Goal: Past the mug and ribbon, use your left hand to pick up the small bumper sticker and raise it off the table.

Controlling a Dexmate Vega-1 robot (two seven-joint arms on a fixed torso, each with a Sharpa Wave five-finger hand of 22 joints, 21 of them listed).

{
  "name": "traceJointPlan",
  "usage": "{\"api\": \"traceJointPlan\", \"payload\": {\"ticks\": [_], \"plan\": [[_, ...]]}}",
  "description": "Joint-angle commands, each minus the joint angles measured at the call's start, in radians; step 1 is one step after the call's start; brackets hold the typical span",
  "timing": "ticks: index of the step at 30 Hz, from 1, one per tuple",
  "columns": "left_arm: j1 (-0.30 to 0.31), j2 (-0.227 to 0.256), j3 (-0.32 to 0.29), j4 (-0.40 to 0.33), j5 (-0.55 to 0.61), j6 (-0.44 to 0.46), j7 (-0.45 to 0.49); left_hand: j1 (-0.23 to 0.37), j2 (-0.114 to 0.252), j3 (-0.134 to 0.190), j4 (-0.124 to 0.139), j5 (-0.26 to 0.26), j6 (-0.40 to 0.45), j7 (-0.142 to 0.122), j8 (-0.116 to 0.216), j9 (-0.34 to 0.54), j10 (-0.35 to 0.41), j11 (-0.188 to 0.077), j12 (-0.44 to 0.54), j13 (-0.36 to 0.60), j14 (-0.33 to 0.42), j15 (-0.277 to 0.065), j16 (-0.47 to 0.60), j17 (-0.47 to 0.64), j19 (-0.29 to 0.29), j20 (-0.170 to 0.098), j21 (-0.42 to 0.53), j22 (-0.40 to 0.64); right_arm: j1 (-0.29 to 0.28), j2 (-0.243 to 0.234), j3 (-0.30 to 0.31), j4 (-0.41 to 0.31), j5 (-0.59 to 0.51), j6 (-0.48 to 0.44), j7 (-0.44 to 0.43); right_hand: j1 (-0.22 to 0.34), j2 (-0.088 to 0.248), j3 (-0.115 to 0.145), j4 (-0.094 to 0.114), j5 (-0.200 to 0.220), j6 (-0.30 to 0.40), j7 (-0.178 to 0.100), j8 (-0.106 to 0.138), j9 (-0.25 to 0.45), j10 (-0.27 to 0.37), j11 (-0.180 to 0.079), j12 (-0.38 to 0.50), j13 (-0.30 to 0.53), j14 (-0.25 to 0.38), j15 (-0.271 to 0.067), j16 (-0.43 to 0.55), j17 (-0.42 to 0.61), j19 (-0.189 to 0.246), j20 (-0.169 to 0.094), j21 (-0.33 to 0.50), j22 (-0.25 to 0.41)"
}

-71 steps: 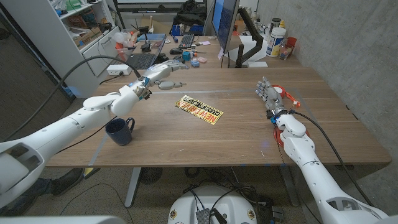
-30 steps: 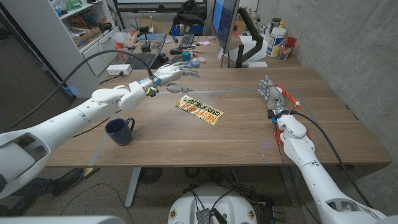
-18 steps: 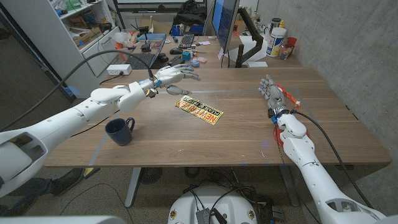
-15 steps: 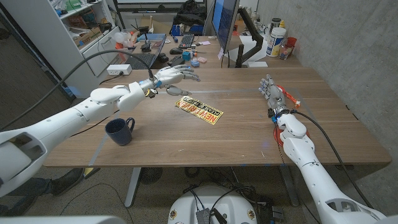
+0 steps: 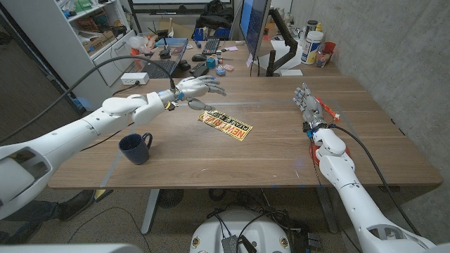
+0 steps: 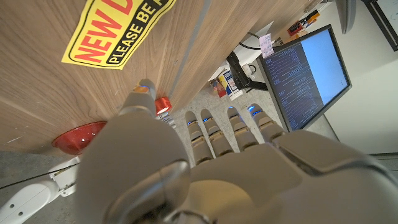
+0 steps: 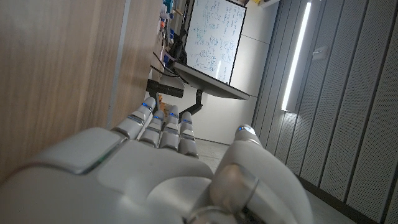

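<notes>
I have the wooden table [image 5: 232, 154] filling the middle of the head view, with a cluttered desk and a monitor [image 5: 253, 21] behind it at the top of the frame. My left arm [image 5: 77, 133] comes in from the lower left and stretches toward the upper centre; my right arm [image 5: 344, 176] comes up from the lower right.

My left hand [image 5: 197, 88] hangs above the table in the upper middle of the frame, fingers spread and reaching toward the right, with nothing in it. The sticker I can see, a yellow one with red and black lettering, the bumper sticker [image 5: 225, 124], lies flat at the picture's centre, just below and a little to the right of that hand, and apart from it. No fingertip touches the wood.

The left wrist view gives me what the head view does not: the palm side of the left hand [image 6: 205, 168] close up, fingers [image 6: 214, 127] extended and slightly apart, and the bumper sticker [image 6: 112, 31] in the upper left corner, beyond the thumb, clear of every finger. It reads NEW and PLEASE BE.

My right hand [image 5: 309, 104] stands on its edge at the right of the head view, fingers straight up and holding nothing. In the right wrist view the right hand [image 7: 155, 168] shows its fingers side by side beside the wood.

The dark blue mug [image 5: 135, 147] sits at the left of centre, under my left forearm, well apart from the sticker.
</notes>
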Motion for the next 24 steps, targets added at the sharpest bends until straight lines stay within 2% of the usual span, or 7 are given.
{"api": "traceJointPlan", "payload": {"ticks": [1, 24], "plan": [[-0.049, -0.026, 0.040, 0.046, 0.064, -0.022, 0.015, 0.013, 0.000, -0.005, -0.002, -0.002, -0.010, 0.003, -0.003, 0.003, -0.006, 0.000, -0.005, 0.001, -0.009, -0.076, -0.005, 0.002, -0.006, 0.008, 0.000, 0.005, -0.011, 0.004, 0.002, -0.006, 0.005, 0.012, -0.015, -0.004, -0.001, -0.007, 0.002, 0.007, 0.009, -0.004, 0.006, 0.004, 0.008, -0.004, 0.006, 0.006, 0.008, -0.003, 0.006, 0.003, 0.003, 0.004, 0.007, 0.004], [-0.076, -0.040, 0.086, 0.042, 0.093, -0.036, 0.012, 0.026, 0.006, -0.010, 0.001, -0.004, -0.024, 0.003, -0.010, 0.004, -0.018, 0.000, -0.007, 0.002, -0.021, -0.083, -0.004, 0.005, -0.011, 0.007, 0.001, 0.005, 0.009, 0.006, 0.003, 0.022, 0.019, 0.039, -0.001, -0.013, -0.005, -0.013, 0.004, 0.009, 0.011, -0.004, 0.006, 0.004, 0.010, -0.003, 0.006, 0.006, 0.011, -0.003, 0.006, 0.003, 0.004, 0.004, 0.006, 0.004]]}}
